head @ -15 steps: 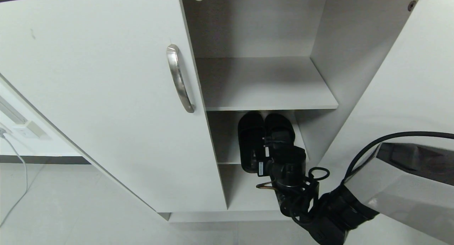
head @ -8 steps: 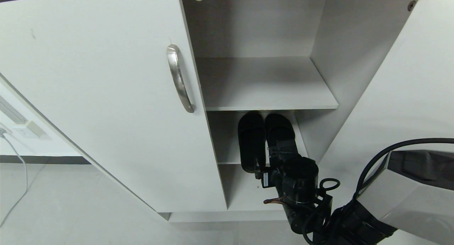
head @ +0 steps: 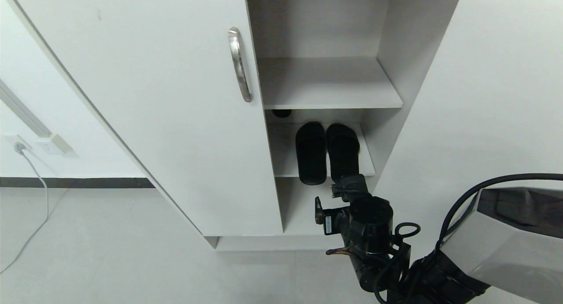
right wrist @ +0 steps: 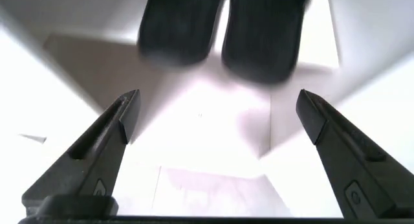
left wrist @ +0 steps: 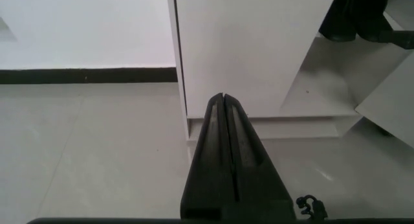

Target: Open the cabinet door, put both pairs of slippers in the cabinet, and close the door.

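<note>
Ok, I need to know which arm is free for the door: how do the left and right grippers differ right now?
The left gripper has its fingers pressed shut; the right gripper has them spread wide. The left gripper points at the foot of the cabinet from over the floor; the right gripper sits just short of the black slippers on their shelf. Both hold nothing.
</note>
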Motion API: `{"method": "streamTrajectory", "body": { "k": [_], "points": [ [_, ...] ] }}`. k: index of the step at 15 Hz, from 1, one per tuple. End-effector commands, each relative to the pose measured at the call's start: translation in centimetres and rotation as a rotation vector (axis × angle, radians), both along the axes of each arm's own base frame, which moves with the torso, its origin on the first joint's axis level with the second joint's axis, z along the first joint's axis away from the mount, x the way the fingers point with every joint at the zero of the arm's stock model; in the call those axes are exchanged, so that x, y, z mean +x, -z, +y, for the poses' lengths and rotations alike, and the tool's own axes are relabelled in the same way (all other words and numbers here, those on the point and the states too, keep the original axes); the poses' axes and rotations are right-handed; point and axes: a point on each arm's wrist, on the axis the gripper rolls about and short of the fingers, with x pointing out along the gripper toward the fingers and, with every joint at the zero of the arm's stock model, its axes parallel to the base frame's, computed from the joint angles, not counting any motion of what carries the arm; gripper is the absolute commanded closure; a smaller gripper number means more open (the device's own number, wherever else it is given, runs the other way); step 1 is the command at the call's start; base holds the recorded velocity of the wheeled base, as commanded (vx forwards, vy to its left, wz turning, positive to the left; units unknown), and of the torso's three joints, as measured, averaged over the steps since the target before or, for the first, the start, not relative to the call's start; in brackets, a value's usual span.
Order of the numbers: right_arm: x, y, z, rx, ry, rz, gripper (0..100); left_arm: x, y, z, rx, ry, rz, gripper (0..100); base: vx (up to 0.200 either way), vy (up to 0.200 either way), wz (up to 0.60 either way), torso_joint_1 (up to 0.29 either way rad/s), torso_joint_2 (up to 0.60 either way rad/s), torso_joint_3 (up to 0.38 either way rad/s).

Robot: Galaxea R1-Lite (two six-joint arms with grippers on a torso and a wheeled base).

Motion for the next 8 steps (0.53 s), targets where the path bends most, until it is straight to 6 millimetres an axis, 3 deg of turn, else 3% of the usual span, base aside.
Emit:
{"method": "streamTrajectory", "body": {
  "k": [1,8],
  "points": [
    [0.02,0.16,0.04,-0.002,0.0,0.002,0,0.01,0.0,0.0,0.0,-0.001,0.001,100,0.0,0.0,0.0,0.0,0.0,0.0],
    [0.03,0.05,0.05,-0.008,-0.003,-0.006,0,0.01,0.0,0.0,0.0,-0.001,0.001,100,0.0,0.0,0.0,0.0,0.0,0.0]
  ]
}}
